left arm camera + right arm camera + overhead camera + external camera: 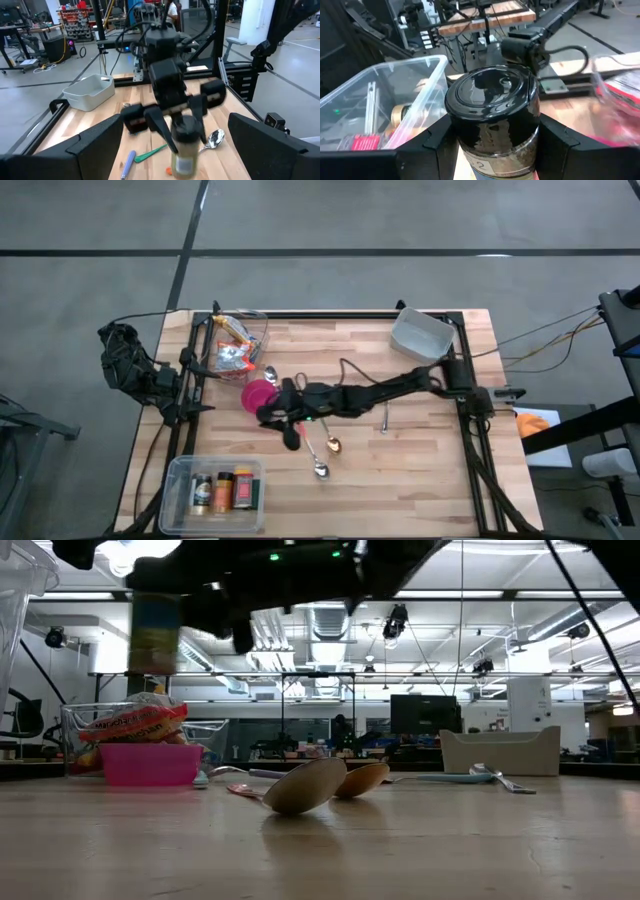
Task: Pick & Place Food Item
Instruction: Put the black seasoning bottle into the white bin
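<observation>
A spice jar [492, 107] with a black lid and a yellow-green label [153, 635] hangs above the table's left middle, and my right gripper [288, 430] is shut on it. The right arm reaches across from the table's right side. Just beyond the jar stands a pink bowl [258, 393] on the table. A clear bin [215, 490] with several spice jars stands at the near left corner. My left gripper [185, 385] waits open at the table's left edge, facing the jar with nothing between its fingers. My right gripper pinches the jar's upper body just under the black lid [470, 142] between its two fingers [555, 142], one on each side. The fingers come roughly level from the table's right. The jar stands upright, lifted well clear of the table.
A clear container with snack bags [235, 345] stands at the far left, and a white tray [420, 332] at the far right. Several spoons [325, 452] and small utensils lie mid-table near the jar. Bare wood lies to the near right.
</observation>
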{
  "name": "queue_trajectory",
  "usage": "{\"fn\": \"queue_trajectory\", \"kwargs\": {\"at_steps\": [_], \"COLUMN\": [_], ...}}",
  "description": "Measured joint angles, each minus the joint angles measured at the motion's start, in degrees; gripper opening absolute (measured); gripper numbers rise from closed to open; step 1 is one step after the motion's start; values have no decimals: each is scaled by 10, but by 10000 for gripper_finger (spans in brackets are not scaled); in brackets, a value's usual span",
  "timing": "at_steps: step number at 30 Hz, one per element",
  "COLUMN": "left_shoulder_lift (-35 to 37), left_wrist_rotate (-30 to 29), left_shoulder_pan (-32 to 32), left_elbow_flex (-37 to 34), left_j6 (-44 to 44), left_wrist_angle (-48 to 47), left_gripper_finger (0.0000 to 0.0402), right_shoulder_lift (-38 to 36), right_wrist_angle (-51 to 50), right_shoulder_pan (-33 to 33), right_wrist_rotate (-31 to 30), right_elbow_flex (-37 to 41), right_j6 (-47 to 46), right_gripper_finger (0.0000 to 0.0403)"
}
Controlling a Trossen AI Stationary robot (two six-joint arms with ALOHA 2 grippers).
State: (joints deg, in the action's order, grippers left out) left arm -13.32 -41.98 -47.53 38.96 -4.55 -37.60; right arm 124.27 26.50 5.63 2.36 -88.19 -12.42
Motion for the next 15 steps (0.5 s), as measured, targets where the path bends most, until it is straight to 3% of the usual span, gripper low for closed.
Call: {"fn": "queue_trajectory", "kwargs": {"at_steps": [7, 15], "left_shoulder_lift": [0, 0], "left_wrist_rotate": [0, 0], "left_shoulder_pan": [0, 0], "left_elbow_flex": [0, 0], "left_j6": [0, 0], "left_wrist_angle": [0, 0], "left_gripper_finger": [364, 364], "right_shoulder_lift": [83, 142], "right_wrist_angle": [-10, -10], "right_shoulder_pan": [0, 1], "right_wrist_rotate": [10, 12], "right_elbow_flex": [-91, -132], "right_j6": [0, 0], "right_gripper_finger": [187, 201]}}
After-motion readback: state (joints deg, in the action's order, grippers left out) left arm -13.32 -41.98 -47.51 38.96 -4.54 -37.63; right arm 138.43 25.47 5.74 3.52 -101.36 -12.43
